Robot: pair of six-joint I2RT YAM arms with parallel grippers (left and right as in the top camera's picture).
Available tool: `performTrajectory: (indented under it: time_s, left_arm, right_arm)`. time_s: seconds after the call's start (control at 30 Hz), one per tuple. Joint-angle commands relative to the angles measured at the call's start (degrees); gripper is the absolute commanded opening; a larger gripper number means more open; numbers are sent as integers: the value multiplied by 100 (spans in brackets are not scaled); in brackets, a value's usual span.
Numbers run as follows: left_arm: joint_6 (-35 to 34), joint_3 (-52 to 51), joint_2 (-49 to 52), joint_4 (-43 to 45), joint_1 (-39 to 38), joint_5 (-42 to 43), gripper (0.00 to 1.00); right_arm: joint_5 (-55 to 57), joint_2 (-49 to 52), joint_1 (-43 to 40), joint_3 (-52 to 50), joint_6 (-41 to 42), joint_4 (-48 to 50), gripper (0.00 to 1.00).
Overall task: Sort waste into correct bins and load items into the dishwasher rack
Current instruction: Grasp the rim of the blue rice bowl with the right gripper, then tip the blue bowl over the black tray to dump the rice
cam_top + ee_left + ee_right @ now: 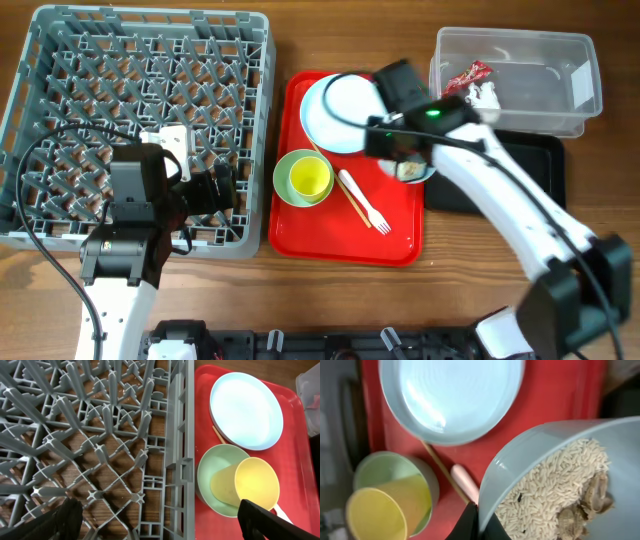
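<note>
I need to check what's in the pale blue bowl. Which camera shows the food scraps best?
Right wrist view: the food scraps, rice grains and brownish lumps, show close up inside the pale blue bowl. Overhead gives only a glimpse beside the right arm; the left wrist view misses them.

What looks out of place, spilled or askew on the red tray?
Nothing spilled or broken shows. Two oddities: a yellow cup sits nested inside the green bowl, and the pale blue bowl at the right edge of the red tray holds uncleared rice scraps.
</note>
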Motion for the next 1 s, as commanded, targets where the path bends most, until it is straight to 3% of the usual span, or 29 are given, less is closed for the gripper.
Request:
performTrajectory:
  time_s: [0.0, 0.23, 0.47, 0.7, 0.97]
  left_arm:
    - [-15, 116, 4, 15, 24, -31, 100]
    - [-15, 116, 4, 15, 24, -31, 100]
    - [-15, 116, 7, 15, 24, -31, 100]
    - [-15, 116, 4, 15, 24, -31, 100]
    - [-15, 116, 4, 13, 24, -31, 100]
  right_arm:
    - [-640, -435, -728, 146, -321, -13, 4]
    - [-3053, -304, -2302, -450, -1263, 170, 4]
    - [-4907, -245, -3292, -1714, -1587, 1241, 4]
    - [-6378, -212, -4430, -2424, -1384, 2011, 4]
    - [-7578, 299, -5248, -2437, -890, 2120, 4]
